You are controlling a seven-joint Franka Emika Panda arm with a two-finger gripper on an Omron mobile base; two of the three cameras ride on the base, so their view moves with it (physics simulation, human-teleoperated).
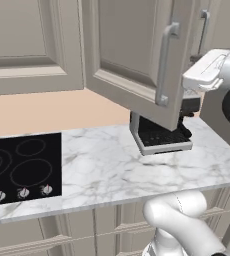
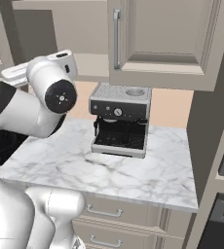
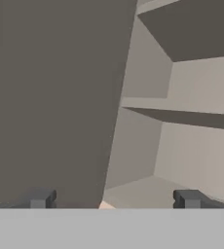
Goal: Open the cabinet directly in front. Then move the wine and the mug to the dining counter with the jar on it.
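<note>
The end effector (image 3: 111, 199), fingers apart and empty, faces the cabinet (image 3: 182, 121) interior; the swung-out door (image 3: 50, 97) stands upright, its broad face seen at an angle, filling the left half of the hand view.

Robot arm rising beside an espresso machine under the wall cabinet

The white arm (image 2: 36, 104) is bending up at the left, its dark joint cap facing the camera. A silver-and-black espresso machine (image 2: 120, 119) is sitting on the marble counter (image 2: 148, 177), against the peach wall. Above it, the cabinet (image 2: 165, 41) door is hanging with its silver bar handle (image 2: 116, 39) upright. Drawers (image 2: 114, 214) are showing below the counter.
</note>
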